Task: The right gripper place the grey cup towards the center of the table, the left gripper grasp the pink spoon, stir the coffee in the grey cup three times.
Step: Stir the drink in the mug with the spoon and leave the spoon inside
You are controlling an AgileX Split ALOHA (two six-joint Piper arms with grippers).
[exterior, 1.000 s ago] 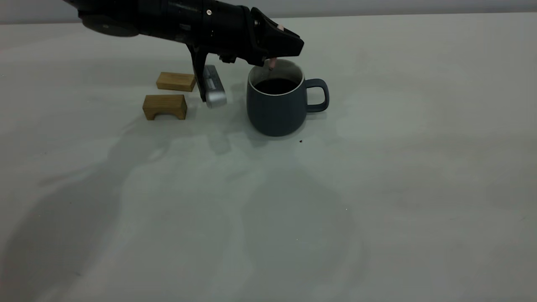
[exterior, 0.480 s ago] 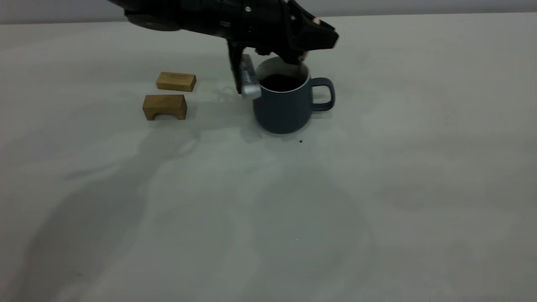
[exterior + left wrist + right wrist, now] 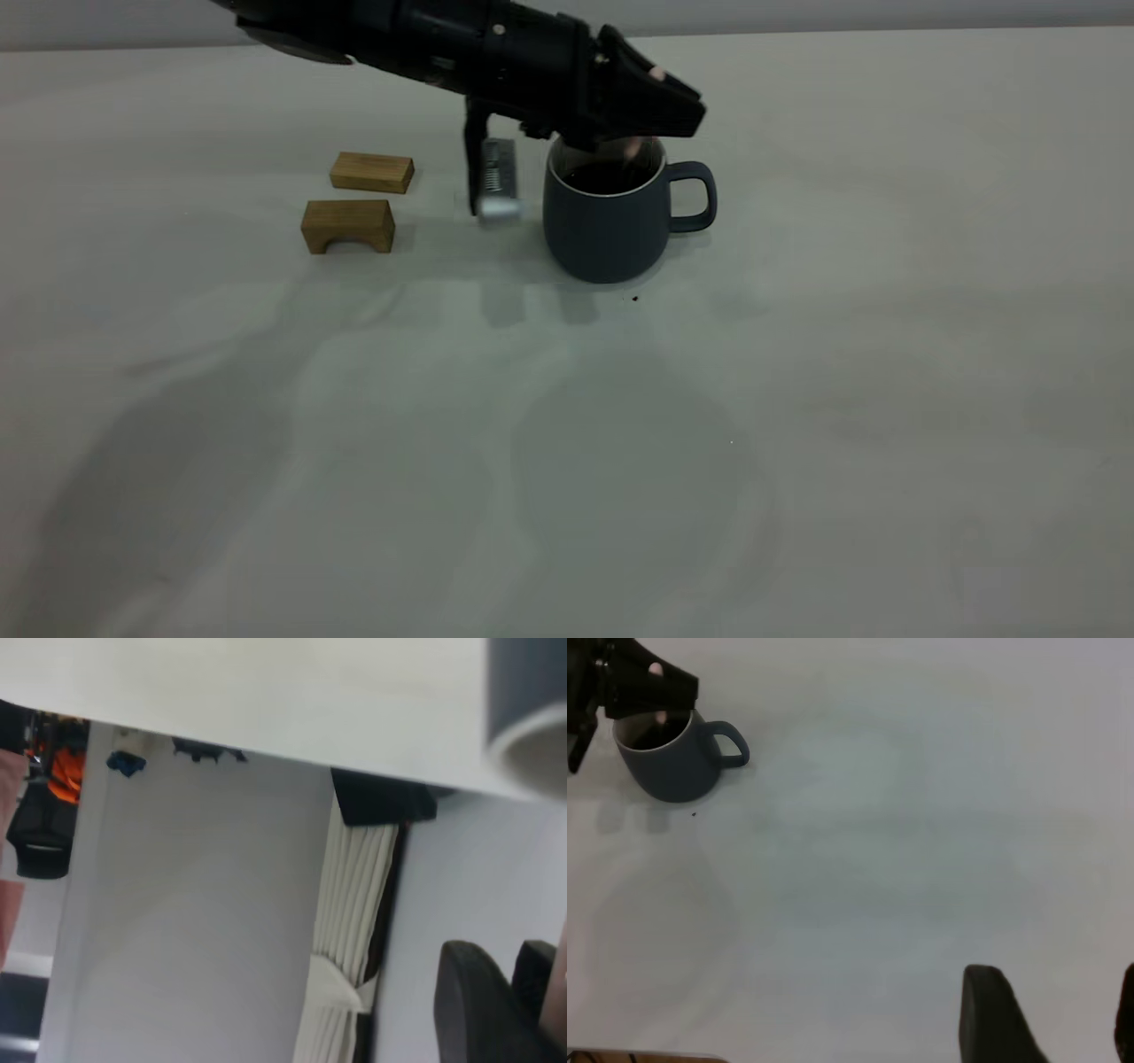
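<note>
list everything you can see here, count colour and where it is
grey cup: 1, dark blue-grey with white inside, standing near the middle of the table toward the far side, loop handle toward the right arm's side
coffee: dark, almost black, inside the grey cup
pink spoon: 1, pale pink handle, held over the cup and reaching down into it; its bowl is hidden
wooden blocks: 2, brown, on the left arm's side of the cup, one flat and farther back, one arch-shaped and nearer
dark speck: 1, on the table just in front of the cup
table: 1, pale grey-white
left gripper: 1, black, above the cup, shut on the spoon
right gripper: 1, black fingers open, away from the cup, holding nothing
</note>
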